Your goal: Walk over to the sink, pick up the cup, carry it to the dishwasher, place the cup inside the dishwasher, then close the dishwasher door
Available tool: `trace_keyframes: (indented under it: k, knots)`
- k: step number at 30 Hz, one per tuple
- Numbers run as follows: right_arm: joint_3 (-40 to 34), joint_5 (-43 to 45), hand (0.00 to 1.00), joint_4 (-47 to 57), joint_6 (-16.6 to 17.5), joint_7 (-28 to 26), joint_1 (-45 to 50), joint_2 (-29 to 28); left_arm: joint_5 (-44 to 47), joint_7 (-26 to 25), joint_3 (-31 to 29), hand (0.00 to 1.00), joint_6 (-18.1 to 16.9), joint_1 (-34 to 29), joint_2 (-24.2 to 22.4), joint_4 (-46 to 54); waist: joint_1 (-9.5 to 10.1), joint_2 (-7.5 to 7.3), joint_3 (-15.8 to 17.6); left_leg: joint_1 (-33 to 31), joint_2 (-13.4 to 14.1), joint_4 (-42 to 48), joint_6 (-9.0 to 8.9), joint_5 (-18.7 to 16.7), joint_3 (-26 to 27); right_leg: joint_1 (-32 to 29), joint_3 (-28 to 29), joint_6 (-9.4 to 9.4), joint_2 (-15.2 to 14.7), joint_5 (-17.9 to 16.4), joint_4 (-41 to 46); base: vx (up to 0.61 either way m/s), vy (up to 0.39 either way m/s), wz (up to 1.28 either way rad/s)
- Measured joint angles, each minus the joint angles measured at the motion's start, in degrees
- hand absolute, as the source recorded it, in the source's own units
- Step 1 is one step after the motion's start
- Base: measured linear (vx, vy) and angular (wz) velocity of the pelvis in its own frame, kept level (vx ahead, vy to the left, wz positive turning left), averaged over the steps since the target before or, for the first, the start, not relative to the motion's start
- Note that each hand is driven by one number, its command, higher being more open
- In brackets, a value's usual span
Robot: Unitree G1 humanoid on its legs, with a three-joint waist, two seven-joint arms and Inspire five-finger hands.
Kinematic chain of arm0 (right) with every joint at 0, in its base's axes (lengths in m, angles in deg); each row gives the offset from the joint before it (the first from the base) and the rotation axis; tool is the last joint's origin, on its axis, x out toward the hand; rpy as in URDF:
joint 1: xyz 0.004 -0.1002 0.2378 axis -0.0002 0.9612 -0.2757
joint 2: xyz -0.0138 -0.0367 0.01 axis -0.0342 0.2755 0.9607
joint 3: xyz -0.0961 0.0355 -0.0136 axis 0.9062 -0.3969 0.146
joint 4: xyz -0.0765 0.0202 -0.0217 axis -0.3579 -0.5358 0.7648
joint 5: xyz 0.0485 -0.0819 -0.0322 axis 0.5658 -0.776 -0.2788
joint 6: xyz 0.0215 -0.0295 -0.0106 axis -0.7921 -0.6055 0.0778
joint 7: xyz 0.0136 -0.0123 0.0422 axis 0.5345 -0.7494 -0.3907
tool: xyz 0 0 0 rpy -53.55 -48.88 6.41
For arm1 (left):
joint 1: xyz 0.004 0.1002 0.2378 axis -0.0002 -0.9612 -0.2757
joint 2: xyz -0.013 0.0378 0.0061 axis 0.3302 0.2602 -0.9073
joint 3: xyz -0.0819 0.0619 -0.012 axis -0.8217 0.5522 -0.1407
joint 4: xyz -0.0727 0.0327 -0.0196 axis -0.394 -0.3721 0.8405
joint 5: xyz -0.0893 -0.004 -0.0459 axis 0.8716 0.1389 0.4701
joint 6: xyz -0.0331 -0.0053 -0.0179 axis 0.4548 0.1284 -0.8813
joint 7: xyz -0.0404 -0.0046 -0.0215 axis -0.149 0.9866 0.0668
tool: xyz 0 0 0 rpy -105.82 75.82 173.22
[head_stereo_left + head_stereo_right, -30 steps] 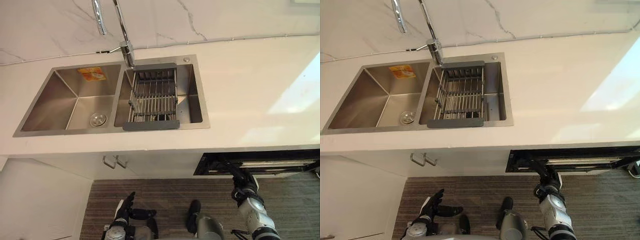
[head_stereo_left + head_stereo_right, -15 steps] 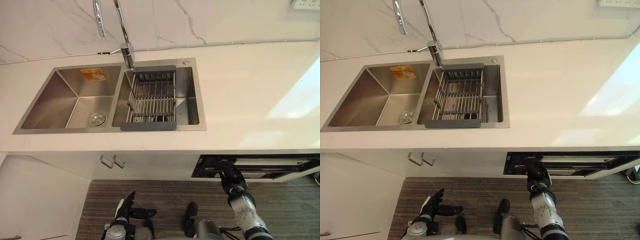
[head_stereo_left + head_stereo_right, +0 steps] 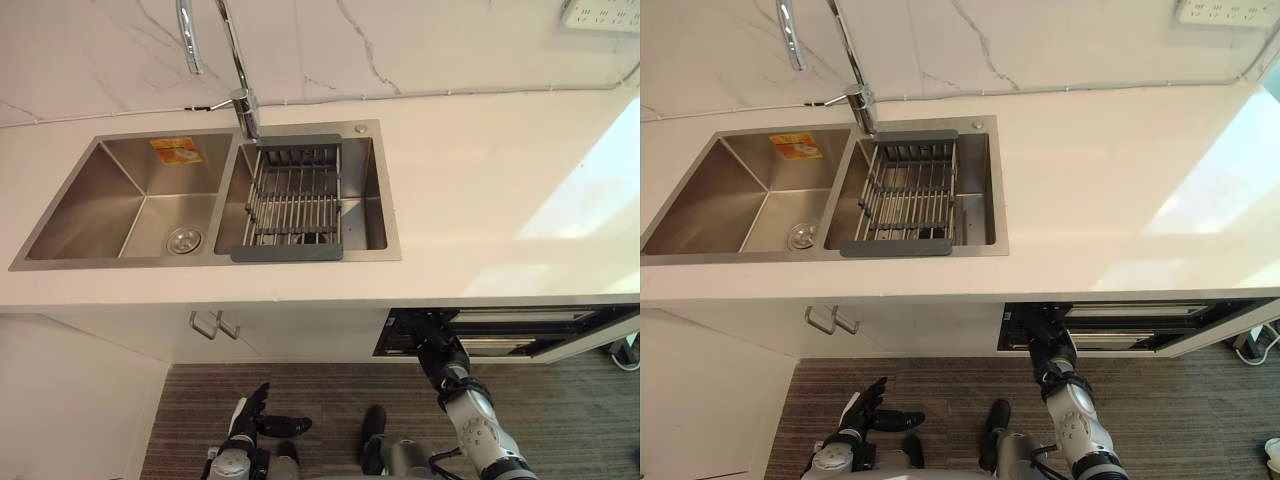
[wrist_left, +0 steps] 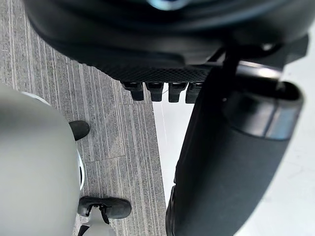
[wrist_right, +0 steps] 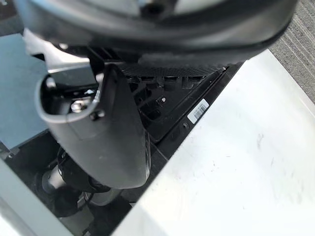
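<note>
Head view, sink: a two-basin stainless-steel sink (image 3: 110,264) is set in the white stone worktop (image 3: 490,190), with a curved chrome tap (image 3: 238,70) at its back edge.
Head view, rack: a grey wire draining rack (image 3: 287,252) sits in the right basin.
Head view, dishwasher: the dark dishwasher opening (image 3: 520,330) lies under the right part of the worktop, and its white door (image 3: 600,338) is ajar (tilted out only a little).
Head view, right hand: the dark right hand (image 3: 440,350) is raised to the left end of that opening.
Head view, left hand: the dark left hand (image 3: 255,405) hangs low over the grey striped carpet (image 3: 330,385) with its fingers spread, holding nothing.
Left wrist view, left hand: the fingers (image 4: 157,91) are straight and the thumb stands apart, with carpet beyond them.
Right wrist view, right hand: the fingers (image 5: 167,81) are straight and side by side and the thumb is free, with nothing pinched. They point at the black inner edge, beside the door's white face.
Cup: I cannot tell where the cup is. Dim rounded shapes deep in the dishwasher, past the thumb, are too dark to name.
</note>
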Motion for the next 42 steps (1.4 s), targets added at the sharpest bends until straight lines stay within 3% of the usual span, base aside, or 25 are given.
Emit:
trace_keyframes:
  k: [9, 16, 22, 26, 31, 35, 42]
  knots:
    - [1.1, -9.9, 1.00, 9.2, -0.5, -2.6, 7.4, 2.7, 0.0, 0.0, 0.0, 1.00, 0.0, 0.0, 0.0, -0.1, -0.72, -0.03, 0.0, -0.1, 0.1, -0.4, 0.03, 0.1, -0.7, 0.0, 0.0, 0.19, 0.1, 0.1, -0.3, 0.01, 0.007, 0.04]
    - [-3.1, -20.0, 1.00, 14.3, -1.3, -5.5, 14.7, 1.5, 0.0, 0.0, 0.0, 1.00, 0.1, 0.0, 0.0, -0.2, -1.60, -0.39, -0.1, 1.1, -0.6, -1.4, -0.20, 0.1, -1.7, 0.0, -0.7, 0.29, -1.2, -1.7, 2.7, 0.07, 0.044, 0.10]
    - [-6.1, -32.3, 1.00, 19.6, -1.8, -9.0, 20.3, 0.5, 0.0, 0.0, 0.1, 1.00, 0.3, -0.7, 0.4, -0.2, -3.22, -2.33, -0.7, 1.9, -1.9, -1.6, 0.69, -0.8, -2.3, -0.2, -0.4, 1.28, -2.8, -2.9, 5.1, 0.05, 0.062, 0.05]
    - [-6.4, -43.2, 1.00, 19.5, 1.5, -10.8, 22.3, -0.6, -0.1, 0.0, 0.2, 1.00, 0.6, -1.3, 1.4, -0.1, -3.78, -4.04, -2.0, 1.8, -2.4, -0.5, 1.01, -1.8, -2.2, -0.3, 1.4, 1.27, -3.2, -2.8, 5.8, 0.03, 0.067, -0.01]
    - [-7.8, -49.3, 1.00, 10.3, 3.9, -10.4, 19.9, -3.3, -0.1, -0.1, 0.2, 1.00, 1.2, -1.7, 1.8, 0.0, -3.75, -4.33, -3.3, 1.7, -2.3, 0.4, 1.04, -2.3, -2.3, -0.1, 1.6, 1.32, -3.7, -2.8, 5.9, 0.01, 0.023, 0.00]
    - [-10.6, -51.9, 1.00, -0.9, 3.7, -7.6, 17.3, -4.9, 0.0, -0.2, 0.2, 1.00, 1.6, -2.0, 1.8, 0.0, -3.67, -3.50, -4.1, 1.7, -2.2, 0.8, 0.95, -2.3, -2.8, 0.5, 1.2, 1.31, -3.7, -2.7, 5.8, -0.01, -0.005, 0.05]
    - [-16.7, -53.5, 1.00, -13.1, 2.3, -2.4, 14.8, -5.1, 0.0, -1.0, 0.1, 1.00, 2.0, -2.1, 1.8, 0.0, -3.65, -3.34, -4.2, 1.7, -2.2, 1.4, 0.85, -2.3, -3.5, 1.4, 0.6, 1.51, -3.7, -2.9, 5.0, -0.03, -0.011, 0.05]
